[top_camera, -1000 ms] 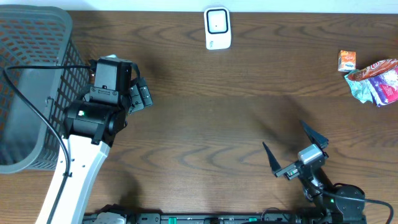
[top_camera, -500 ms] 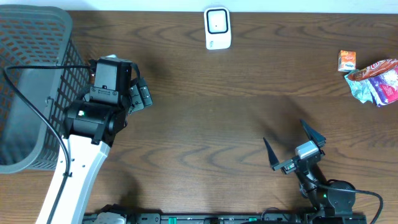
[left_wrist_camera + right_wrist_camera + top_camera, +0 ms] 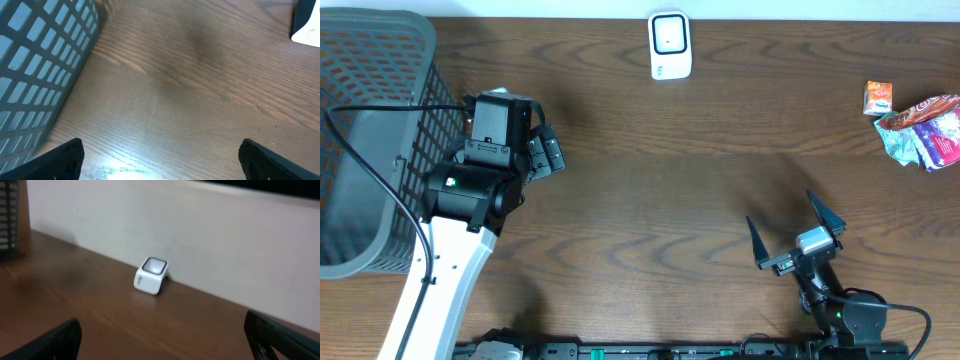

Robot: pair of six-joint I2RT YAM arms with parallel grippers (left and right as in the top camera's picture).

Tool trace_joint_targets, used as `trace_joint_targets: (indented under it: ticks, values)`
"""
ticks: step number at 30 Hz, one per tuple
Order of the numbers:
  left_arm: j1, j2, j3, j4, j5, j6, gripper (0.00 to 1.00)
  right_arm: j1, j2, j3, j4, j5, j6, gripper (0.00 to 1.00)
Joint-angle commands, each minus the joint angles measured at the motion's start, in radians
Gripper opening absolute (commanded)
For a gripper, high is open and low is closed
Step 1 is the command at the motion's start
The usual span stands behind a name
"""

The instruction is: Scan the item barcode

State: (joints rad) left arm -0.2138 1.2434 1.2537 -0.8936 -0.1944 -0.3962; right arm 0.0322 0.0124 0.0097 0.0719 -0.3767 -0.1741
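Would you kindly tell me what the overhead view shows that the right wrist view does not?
Only overhead: the packets at far right and the left tool, open. Both: the pale wall behind the scanner, the scanner, the table and the open right tool.

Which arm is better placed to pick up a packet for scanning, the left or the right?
Right, probably. The packets lie on its side, and the right gripper is open and empty. The left gripper, also open, is far across, beside the basket.
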Motion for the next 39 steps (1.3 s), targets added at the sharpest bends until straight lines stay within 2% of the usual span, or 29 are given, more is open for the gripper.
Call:
trace_joint_targets:
  ticks: [1,6,23,29,39]
  values:
    - [0.002,-0.009,0.007,-0.003,-0.020,-0.009,0.98,0.008,-0.008,-0.005,-0.039,0.024,-0.007,0.99]
    - [0.002,-0.009,0.007,-0.003,-0.020,-0.009,0.98,0.008,-0.007,-0.005,-0.122,0.041,-0.007,0.99]
    - [0.002,-0.009,0.007,-0.003,-0.020,-0.009,0.98,-0.018,-0.007,-0.004,-0.125,0.100,-0.002,0.99]
    - [0.002,-0.009,0.007,-0.003,-0.020,-0.009,0.98,-0.018,-0.007,-0.004,-0.142,0.266,0.182,0.99]
    - [0.002,-0.009,0.007,-0.003,-0.020,-0.009,0.98,-0.018,-0.007,-0.003,-0.151,0.326,0.146,0.99]
